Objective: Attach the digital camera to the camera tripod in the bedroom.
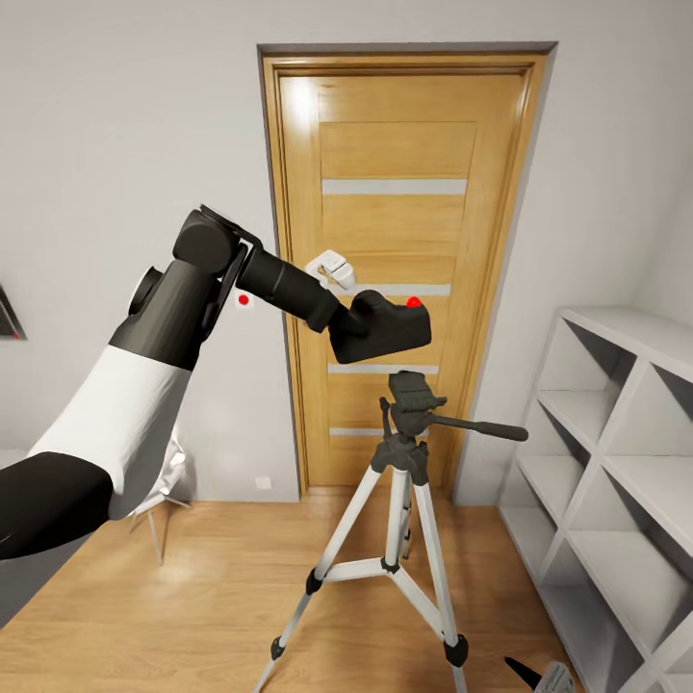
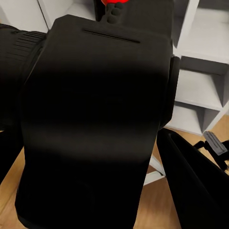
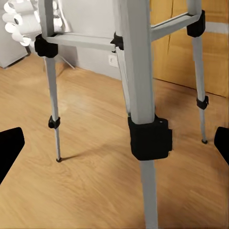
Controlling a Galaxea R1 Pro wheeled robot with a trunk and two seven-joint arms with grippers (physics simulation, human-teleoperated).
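the digital camera [image 1: 383,327] is hanging in the air in front of the oak door [image 1: 399,250], just above the camera tripod [image 1: 404,500] and apart from its head. it is sitting tilted, matte black and boxy, its round red button [image 1: 414,302] showing on top. in the left wrist view the camera body [image 2: 95,124] is looming close, dark, with a thin slot along one edge. the tripod is standing upright on the light wood plank floor [image 1: 192,597], three silver-white legs spreading out, black joints and feet, its long pan handle [image 1: 486,428] pointing toward the white cube shelving [image 1: 616,462]. in the right wrist view one leg [image 3: 140,86] is running close, carrying a black clamp [image 3: 150,138].
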